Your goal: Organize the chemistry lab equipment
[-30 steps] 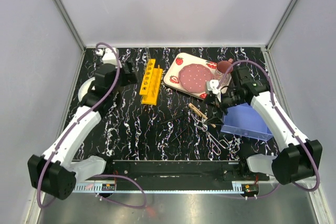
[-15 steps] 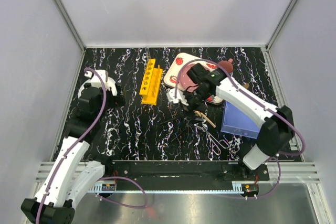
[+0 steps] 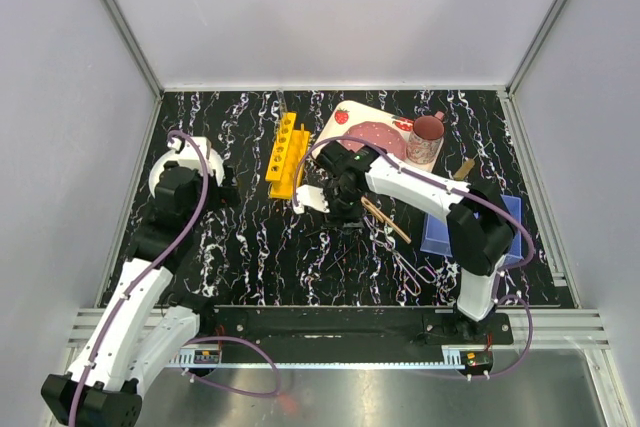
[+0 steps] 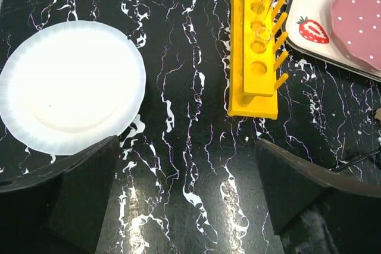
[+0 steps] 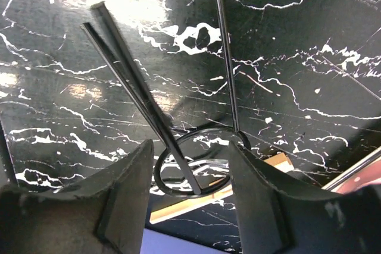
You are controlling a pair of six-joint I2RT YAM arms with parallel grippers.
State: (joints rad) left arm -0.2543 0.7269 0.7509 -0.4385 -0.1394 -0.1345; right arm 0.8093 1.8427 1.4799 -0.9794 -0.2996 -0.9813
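Observation:
The yellow holed rack (image 3: 286, 155) stands left of centre; in the left wrist view (image 4: 257, 46) it holds a clear glass tube (image 4: 265, 33). Thin black rods (image 3: 335, 252) lie mid-table, with the tan wooden clamp (image 3: 385, 219) and the silvery forceps (image 3: 405, 262) to their right. My right gripper (image 3: 338, 215) is open, low over the rods. In its wrist view the rods (image 5: 143, 105), a black wire ring (image 5: 199, 159) and the clamp (image 5: 196, 203) lie between its fingers (image 5: 119, 206), ungripped. My left gripper (image 3: 225, 190) is open and empty over bare table (image 4: 187, 206).
A white paper plate (image 4: 71, 87) lies left of the rack. The strawberry-print tray (image 3: 345, 119) and pink cup (image 3: 427, 139) stand at the back. A blue box (image 3: 440, 232) sits at the right, partly behind my right arm. A small tan piece (image 3: 464, 166) lies beside the cup.
My right arm has moved a little left and down to the rods at mid-table. My left arm has drawn back from the rack toward the white plate.

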